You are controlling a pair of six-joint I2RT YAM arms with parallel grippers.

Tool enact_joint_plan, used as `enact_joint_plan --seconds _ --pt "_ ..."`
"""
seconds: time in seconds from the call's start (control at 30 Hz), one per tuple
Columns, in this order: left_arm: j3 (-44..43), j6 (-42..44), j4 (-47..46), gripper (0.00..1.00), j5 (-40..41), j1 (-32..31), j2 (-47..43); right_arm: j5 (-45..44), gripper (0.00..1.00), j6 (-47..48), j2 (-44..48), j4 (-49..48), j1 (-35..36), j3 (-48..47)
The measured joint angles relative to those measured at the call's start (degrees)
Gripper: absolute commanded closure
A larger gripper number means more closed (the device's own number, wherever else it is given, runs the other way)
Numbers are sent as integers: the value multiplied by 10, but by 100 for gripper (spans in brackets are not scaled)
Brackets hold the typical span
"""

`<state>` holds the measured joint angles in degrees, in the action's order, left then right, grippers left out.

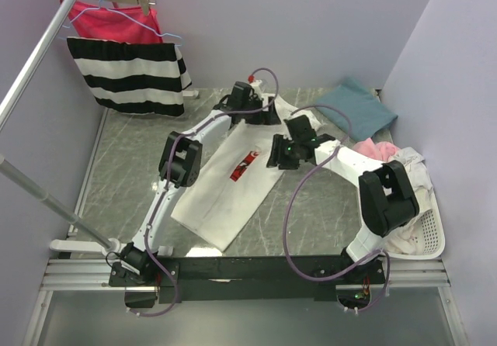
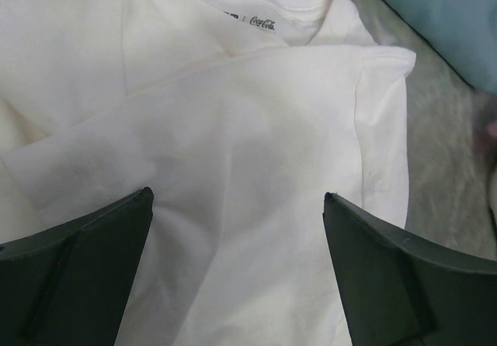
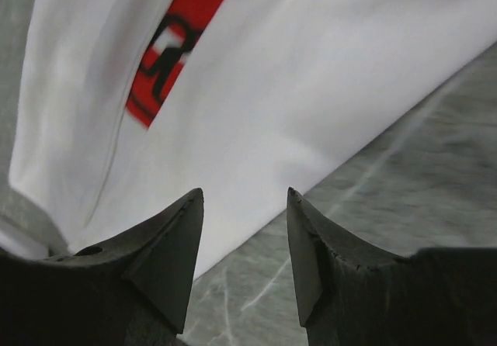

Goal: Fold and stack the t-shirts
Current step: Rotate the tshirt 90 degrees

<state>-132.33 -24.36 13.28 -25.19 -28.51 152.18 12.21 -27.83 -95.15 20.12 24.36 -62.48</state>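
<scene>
A white t-shirt (image 1: 229, 179) with a red square logo (image 1: 245, 165) lies on the grey table, its long sides folded inward into a long strip. My left gripper (image 1: 268, 117) is open above its collar end; the left wrist view shows the folded sleeve and neck label (image 2: 256, 25) between the wide-apart jaws of the gripper (image 2: 238, 198). My right gripper (image 1: 278, 160) is open and empty over the shirt's right edge; the right wrist view shows the shirt (image 3: 311, 82), logo (image 3: 175, 47) and gripper (image 3: 245, 195). A folded teal t-shirt (image 1: 357, 107) lies at the back right.
A white basket (image 1: 425, 241) at the right edge holds pale white and pink garments (image 1: 384, 150). A striped garment (image 1: 132, 74) and a red-pink one (image 1: 109, 22) hang at the back left. A metal rail (image 1: 39, 39) crosses the left side.
</scene>
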Motion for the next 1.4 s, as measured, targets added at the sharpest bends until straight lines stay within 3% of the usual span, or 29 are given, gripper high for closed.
enact_joint_plan --seconds 0.43,0.57,0.7,0.9,1.17,1.4 --pt "66 -3 -16 1 88 120 -42 160 45 9 -94 -42 129 -62" --pt "74 -1 -20 1 99 116 -47 165 45 20 -148 -35 162 -103" --pt "86 3 -22 1 105 113 -55 133 45 6 -171 -21 168 -85" --pt "124 2 -12 0 116 111 -83 75 45 -43 -107 -19 165 -11" --pt "247 -14 -12 1 120 110 -164 -4 44 -87 15 24 170 112" --pt "254 -7 -5 1 108 106 -174 -25 44 -66 72 77 185 125"
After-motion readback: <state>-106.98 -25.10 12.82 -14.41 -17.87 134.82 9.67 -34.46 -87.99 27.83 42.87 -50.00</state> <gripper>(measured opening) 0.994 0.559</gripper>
